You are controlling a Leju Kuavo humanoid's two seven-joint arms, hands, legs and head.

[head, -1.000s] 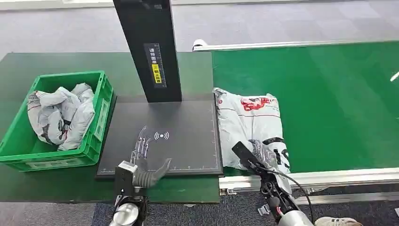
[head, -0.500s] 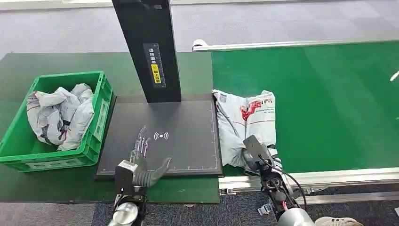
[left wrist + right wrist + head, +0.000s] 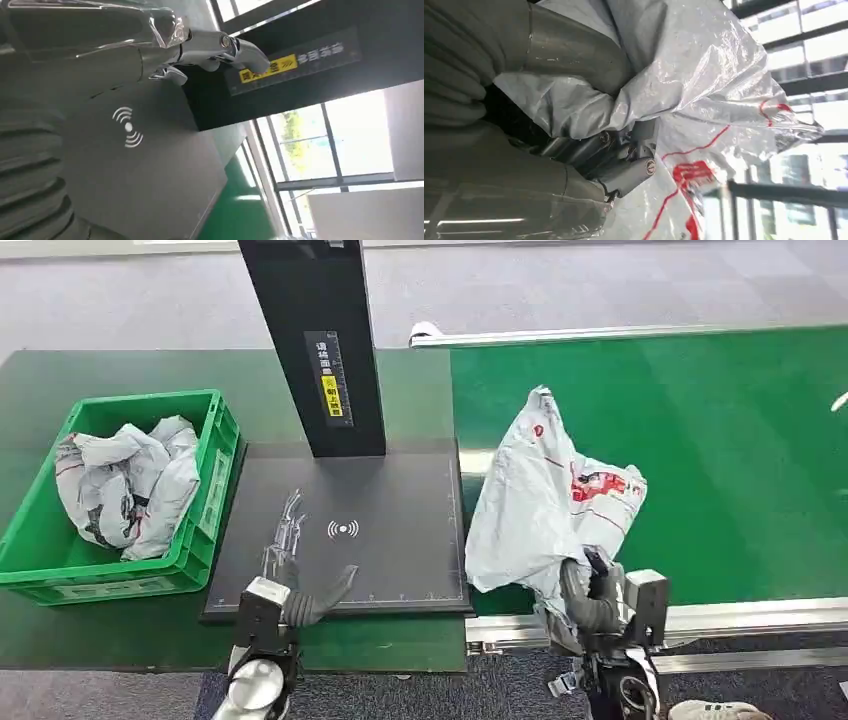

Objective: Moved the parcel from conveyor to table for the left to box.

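The parcel (image 3: 545,505) is a grey plastic mailing bag with red print, lifted and tipped up on end over the near edge of the green conveyor (image 3: 720,450). My right hand (image 3: 590,602) grips its lower corner; in the right wrist view the fingers (image 3: 624,172) close into the crumpled plastic of the parcel (image 3: 704,100). My left hand (image 3: 295,575) hovers open over the front of the black scanner plate (image 3: 400,550), fingers spread, holding nothing. The left wrist view shows those fingers (image 3: 220,47) above the plate's wireless mark (image 3: 127,127).
A green crate (image 3: 215,475) at the left of the dark table holds several grey parcels (image 3: 130,485). A black post (image 3: 320,340) with a yellow label rises behind the plate. The conveyor's metal rail (image 3: 740,615) runs along its near side.
My right hand has closed on the parcel and lifted it from lying flat on the belt to standing up on end. The left hand has barely shifted.
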